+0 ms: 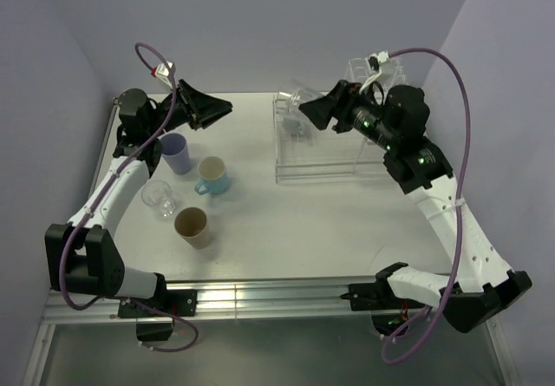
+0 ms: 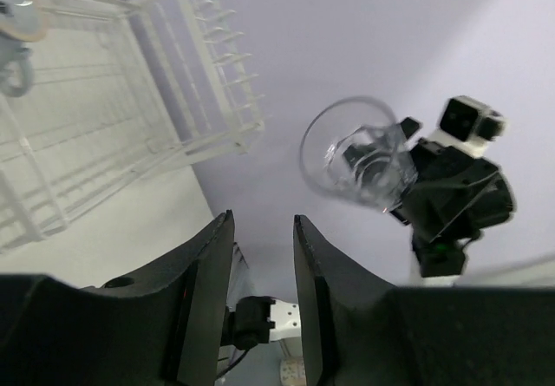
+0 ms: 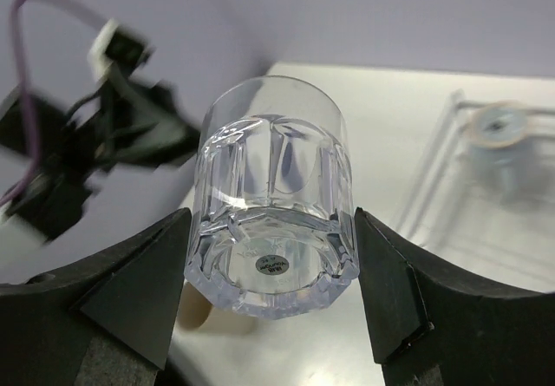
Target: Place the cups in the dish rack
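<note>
Left gripper [image 2: 263, 225]: is being held with its jaws apart and nothing between them, raised over the far left part of the table [image 1: 347, 221] and pointed toward the rack.

Cups waiting: the lavender tumbler [image 1: 176, 153], the table glass [image 1: 159, 197], the tan cup [image 1: 192, 226] and a light blue mug [image 1: 212, 176] are being left upright in a loose group on the left of the table, near one another and well apart from the rack.

Held glass [image 3: 273, 169]: is being carried in the air, tipped onto its side, above the left end of the rack.

Right gripper [image 3: 270, 230]: is being pressed shut on the held glass, one finger on each side, low on the body near the base.

Dish rack [image 1: 329, 171]: is being used already by a racked mug [image 3: 503, 160], seemingly base up, in the flat grid part.

Step in hand, as judged: the held glass is being brought to a free place in the rack.

Doing it well, as judged: the glass is best being turned fully mouth down before it is lowered. A spot beside the racked mug, not touching it, should be chosen. The grip should be eased only once the rim is being carried by the wires, since a smooth glass released early may roll. The left arm is best being held back from the rack meanwhile.
</note>
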